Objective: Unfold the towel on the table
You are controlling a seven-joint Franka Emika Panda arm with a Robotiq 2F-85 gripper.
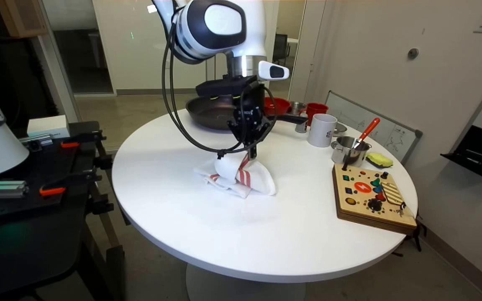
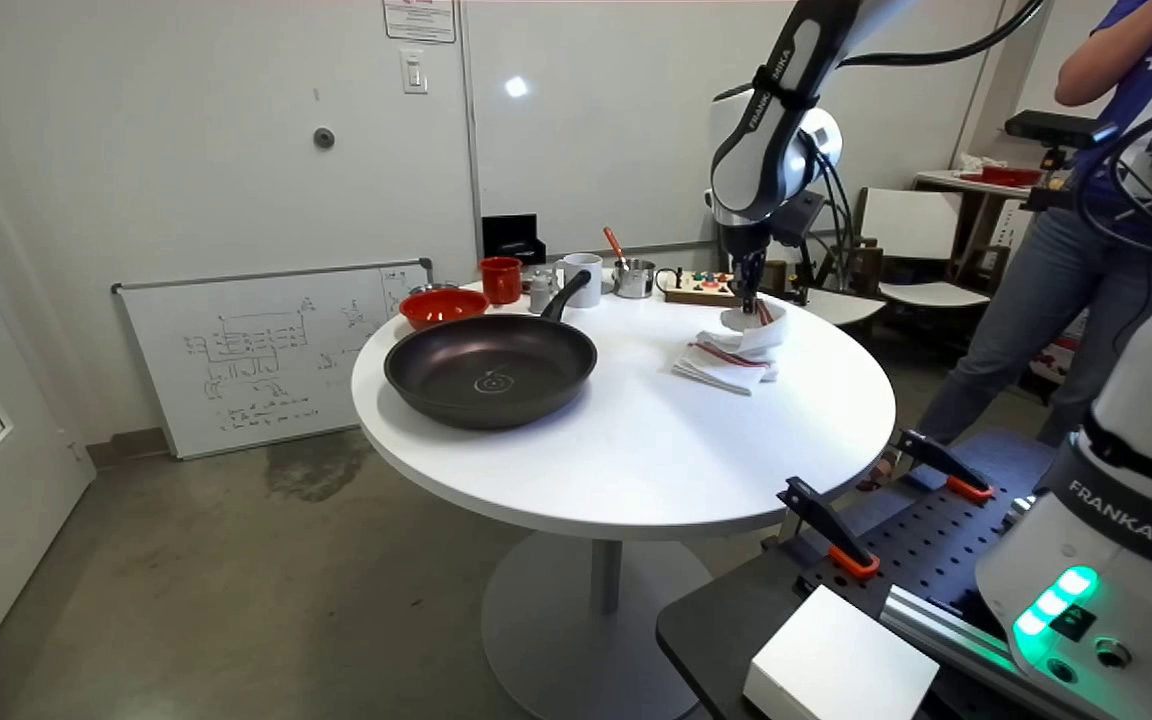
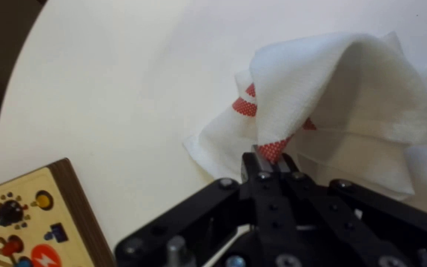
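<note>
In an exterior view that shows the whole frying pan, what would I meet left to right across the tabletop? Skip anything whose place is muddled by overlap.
In an exterior view: red bowl → red mug → small container → white mug → metal pot → towel.

Set back, both exterior views looked slantwise down from different sides and shared the table (image 1: 224, 234) and frying pan (image 2: 491, 365). The wrist view faced down, near the towel (image 3: 295, 81), the wooden board (image 3: 32, 222) at left.

A lab (robot arm (image 1: 224, 25), scribbled whiteboard (image 2: 261, 355))
</note>
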